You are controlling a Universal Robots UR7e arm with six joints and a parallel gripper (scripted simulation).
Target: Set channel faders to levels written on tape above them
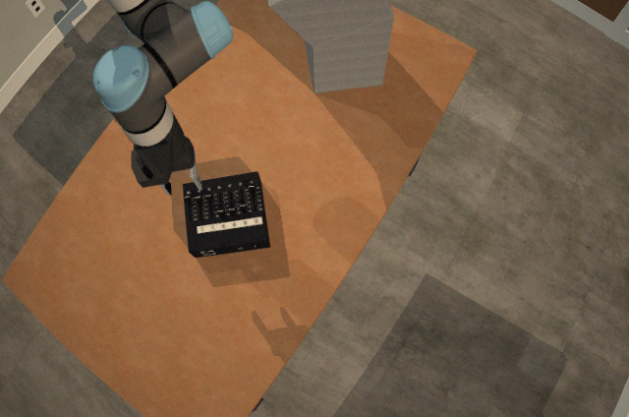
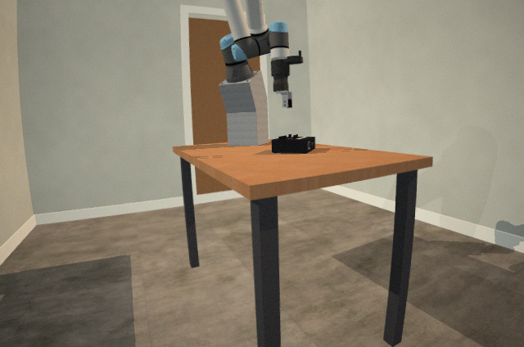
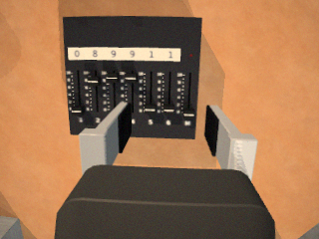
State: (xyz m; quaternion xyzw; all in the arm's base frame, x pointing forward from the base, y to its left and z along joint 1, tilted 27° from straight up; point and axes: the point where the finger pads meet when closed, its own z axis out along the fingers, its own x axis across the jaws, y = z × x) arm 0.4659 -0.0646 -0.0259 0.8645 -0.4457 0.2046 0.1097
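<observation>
The black lighting desk stands flat on its feet on the wooden table. Its white tape reads 0 8 9 9 1 1 in the wrist view. There, the first fader cap sits at the bottom end. The second cap, third cap and fourth cap sit high. The fifth cap, the sixth, and the master cap at the far right sit low. My gripper is open and empty, hanging well above the desk's edge away from the tape.
The arm's grey pedestal stands at the back of the table. The table's edges fall away to the floor on all sides. A door is in the wall behind.
</observation>
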